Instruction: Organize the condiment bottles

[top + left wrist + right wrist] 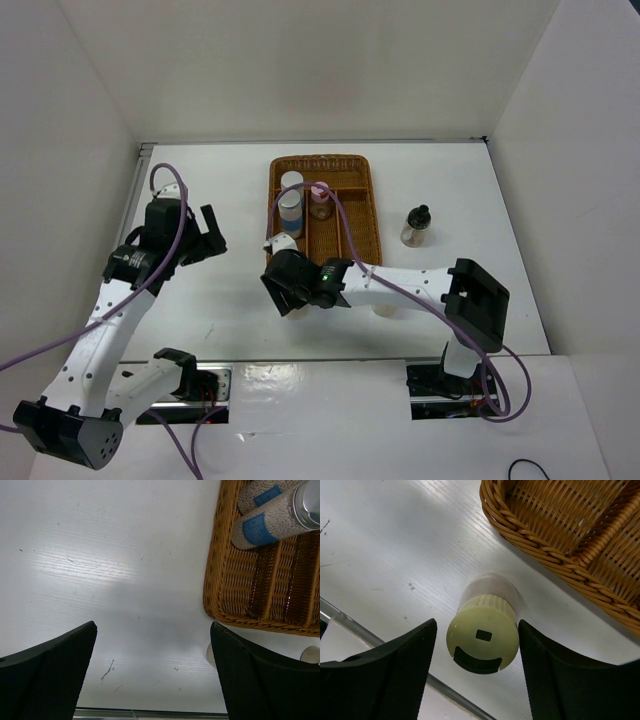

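A yellow-green-capped shaker (482, 637) stands upright on the white table just off the near-left corner of the wicker tray (555, 555). My right gripper (477, 625) is open, with one finger on each side of its cap and a gap on the left side only; in the top view the right gripper (283, 285) covers most of it. Two white shakers with blue bands (291, 183) (290, 212) and a pink-capped shaker (320, 200) stand in the tray (360, 215). A clear black-topped shaker (416, 226) stands on the table right of the tray. My left gripper (212, 240) is open and empty, left of the tray.
White walls close in the table on the left, back and right. A metal strip (350, 625) runs along the table's near edge. The left wrist view shows bare table under the left gripper (152, 625), with the tray corner (220, 605) at the upper right. A pale object (385, 308) lies partly under the right arm.
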Controlling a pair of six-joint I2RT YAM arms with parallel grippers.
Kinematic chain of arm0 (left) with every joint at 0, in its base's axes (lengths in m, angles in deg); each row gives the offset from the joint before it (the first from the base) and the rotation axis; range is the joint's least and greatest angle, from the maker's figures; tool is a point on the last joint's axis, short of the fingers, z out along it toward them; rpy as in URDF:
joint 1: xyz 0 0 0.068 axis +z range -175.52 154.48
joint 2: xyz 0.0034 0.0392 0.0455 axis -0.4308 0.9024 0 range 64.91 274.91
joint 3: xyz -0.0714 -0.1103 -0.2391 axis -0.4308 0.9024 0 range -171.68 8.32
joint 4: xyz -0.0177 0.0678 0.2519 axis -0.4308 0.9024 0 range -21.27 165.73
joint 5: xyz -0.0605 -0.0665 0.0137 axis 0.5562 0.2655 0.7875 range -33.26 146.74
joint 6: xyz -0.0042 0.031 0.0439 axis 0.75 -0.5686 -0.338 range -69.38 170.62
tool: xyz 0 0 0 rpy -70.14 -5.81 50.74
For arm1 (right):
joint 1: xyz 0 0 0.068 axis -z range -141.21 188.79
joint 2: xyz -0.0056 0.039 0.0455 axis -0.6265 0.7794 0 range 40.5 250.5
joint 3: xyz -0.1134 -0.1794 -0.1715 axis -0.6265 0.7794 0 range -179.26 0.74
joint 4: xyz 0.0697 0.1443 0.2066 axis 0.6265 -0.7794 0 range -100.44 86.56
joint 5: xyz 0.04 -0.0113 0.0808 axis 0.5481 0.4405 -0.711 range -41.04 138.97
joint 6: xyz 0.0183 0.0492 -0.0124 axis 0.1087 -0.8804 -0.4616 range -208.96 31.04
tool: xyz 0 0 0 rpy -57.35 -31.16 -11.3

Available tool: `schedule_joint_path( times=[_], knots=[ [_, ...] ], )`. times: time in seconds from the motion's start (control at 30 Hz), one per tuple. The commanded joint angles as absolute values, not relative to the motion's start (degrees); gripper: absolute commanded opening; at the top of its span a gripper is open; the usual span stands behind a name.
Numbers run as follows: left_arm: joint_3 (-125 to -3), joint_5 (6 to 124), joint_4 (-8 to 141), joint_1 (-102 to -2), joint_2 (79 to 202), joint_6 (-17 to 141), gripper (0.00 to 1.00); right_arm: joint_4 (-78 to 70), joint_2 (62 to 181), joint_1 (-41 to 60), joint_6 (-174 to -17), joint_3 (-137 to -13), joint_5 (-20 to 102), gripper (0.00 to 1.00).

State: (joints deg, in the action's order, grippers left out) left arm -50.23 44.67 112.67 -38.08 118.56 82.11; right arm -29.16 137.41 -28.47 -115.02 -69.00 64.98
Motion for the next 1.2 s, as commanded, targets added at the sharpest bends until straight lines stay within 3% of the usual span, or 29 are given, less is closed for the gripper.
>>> schedule_joint_path(
  times=[0.0, 0.1, 0.2, 0.37, 0.6, 0.77, 0.9, 1.17],
  knots=[
    [-50.0, 47.2, 109.6, -36.9, 117.6, 80.8, 1.00, -26.3, 138.2, -29.0, -115.9, -68.3, 66.6, 0.70],
    [-49.5, 47.9, 109.1, -36.3, 117.6, 80.8, 1.00, -26.3, 138.2, -29.0, -116.4, -68.3, 66.6, 0.54],
    [-49.5, 48.5, 109.1, -36.3, 117.6, 80.2, 1.00, -28.6, 138.2, -29.0, -117.5, -68.9, 67.2, 0.44],
    [-49.5, 48.5, 108.5, -35.8, 117.6, 80.2, 1.00, -32.0, 129.7, -29.0, -120.0, -67.7, 66.6, 0.35],
    [-49.0, 49.0, 108.0, -35.8, 117.1, 80.2, 1.00, -40.4, 113.8, -29.0, -121.4, -70.6, 72.7, 0.38],
    [-49.0, 49.7, 107.5, -35.8, 117.1, 79.7, 1.00, -40.4, 108.7, -18.7, -117.4, -70.8, 74.6, 0.38],
    [-49.0, 49.7, 107.5, -35.3, 117.1, 79.7, 1.00, -35.5, 108.7, -5.5, -113.7, -69.0, 68.6, 0.38],
    [-48.5, 50.9, 107.0, -35.3, 117.6, 79.2, 1.00, -29.0, 122.1, -0.9, -109.5, -74.7, 66.1, 0.38]
  ],
)
